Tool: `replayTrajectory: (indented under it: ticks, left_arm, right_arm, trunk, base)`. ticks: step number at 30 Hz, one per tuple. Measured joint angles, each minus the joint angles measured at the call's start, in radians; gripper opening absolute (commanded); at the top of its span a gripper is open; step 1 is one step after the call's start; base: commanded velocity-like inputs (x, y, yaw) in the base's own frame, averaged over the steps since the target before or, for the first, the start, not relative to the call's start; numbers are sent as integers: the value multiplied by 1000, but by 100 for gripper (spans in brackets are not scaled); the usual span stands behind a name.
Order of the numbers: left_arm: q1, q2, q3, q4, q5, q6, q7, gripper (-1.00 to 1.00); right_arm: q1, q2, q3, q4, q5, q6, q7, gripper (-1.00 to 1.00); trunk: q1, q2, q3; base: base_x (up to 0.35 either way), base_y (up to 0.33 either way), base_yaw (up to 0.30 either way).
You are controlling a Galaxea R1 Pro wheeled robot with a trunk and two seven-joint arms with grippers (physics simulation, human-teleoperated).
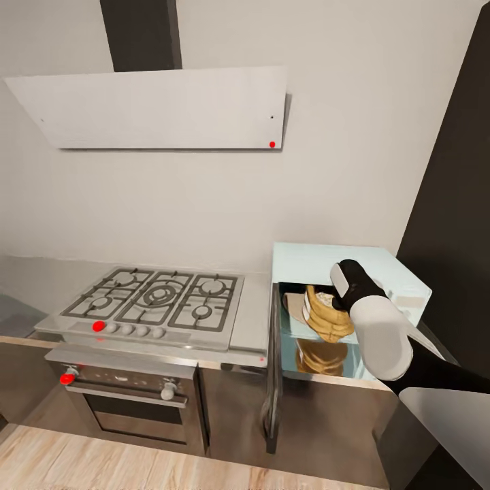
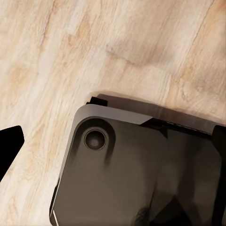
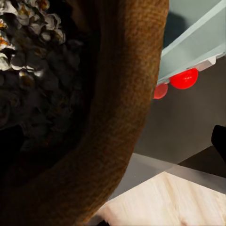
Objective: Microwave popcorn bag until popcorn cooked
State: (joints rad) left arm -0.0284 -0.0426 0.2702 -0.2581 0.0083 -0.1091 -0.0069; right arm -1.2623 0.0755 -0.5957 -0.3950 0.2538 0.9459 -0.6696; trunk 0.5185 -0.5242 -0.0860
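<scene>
The pale mint-blue microwave [image 1: 320, 260] stands on the light-grey countertop [image 1: 253, 320] right of the hob. Its door [image 1: 273, 367] is swung open toward me, seen edge-on. The golden-tan popcorn bag [image 1: 328, 320] is inside the cavity, just above its own reflection on the floor. My right gripper [image 1: 338, 299] reaches in from the right and is open at the bag's upper part, its fingers mostly hidden behind the wrist. In the right wrist view the bag [image 3: 113, 117] is very close, with whitish popcorn [image 3: 28, 42] inside. My left gripper [image 2: 113, 141] hangs open over the wooden floor.
A steel gas hob [image 1: 160, 296] lies left of the microwave, with a dark oven [image 1: 129, 398] beneath and a white slanted hood [image 1: 156, 109] above. A tall dark cabinet [image 1: 456, 204] rises at the right. My dark base [image 2: 132, 174] sits below the left gripper.
</scene>
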Motion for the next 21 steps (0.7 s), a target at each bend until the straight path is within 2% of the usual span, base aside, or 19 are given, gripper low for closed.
replayTrajectory:
  ticks: [11,21]
  left_arm:
    - [0,0,0,0,0,0,0,100]
    - [0,0,0,0,0,0,0,100]
  right_arm:
    - [-11,1,-1,-1,0,2,-2,100]
    - [-33,1,-2,-11,-3,53,-2,100]
  trunk:
    - [0,0,0]
    - [0,0,0]
  base:
    - [0,0,0]
    - [0,0,0]
